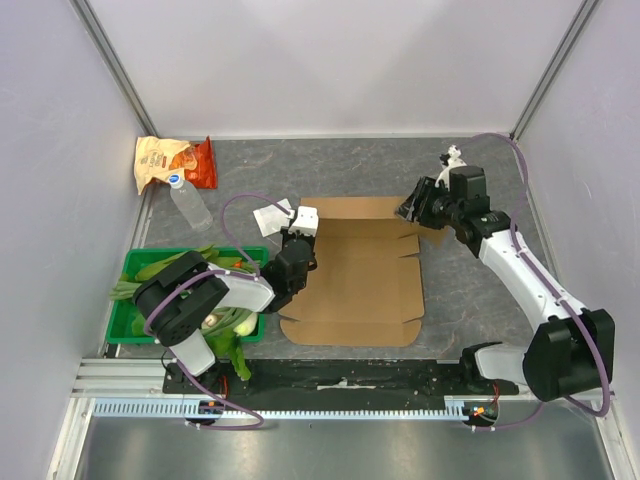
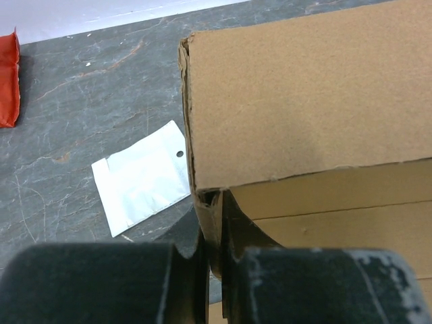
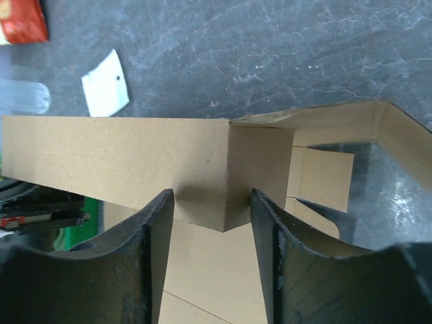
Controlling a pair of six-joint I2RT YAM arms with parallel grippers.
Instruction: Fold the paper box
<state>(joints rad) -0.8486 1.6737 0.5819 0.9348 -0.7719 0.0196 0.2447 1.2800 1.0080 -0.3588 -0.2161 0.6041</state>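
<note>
Left gripper point(image 2: 214, 251) is pinched shut on a flap edge of the paper box point(image 1: 365, 285); right gripper point(image 3: 212, 200) straddles its raised rear wall, jaws half apart, grip unclear; box lies on the table point(image 1: 350, 170) beside the green crate point(image 1: 128, 265).

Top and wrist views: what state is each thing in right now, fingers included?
paper box: base flat on the table, far wall folded up.
left gripper: fingers shut on the box's far left corner.
right gripper: fingers straddle the raised wall's corner; grip unclear.
water bottle: lying on its side, capped.
white card: lying flat.
green crate: holds vegetables.
</note>
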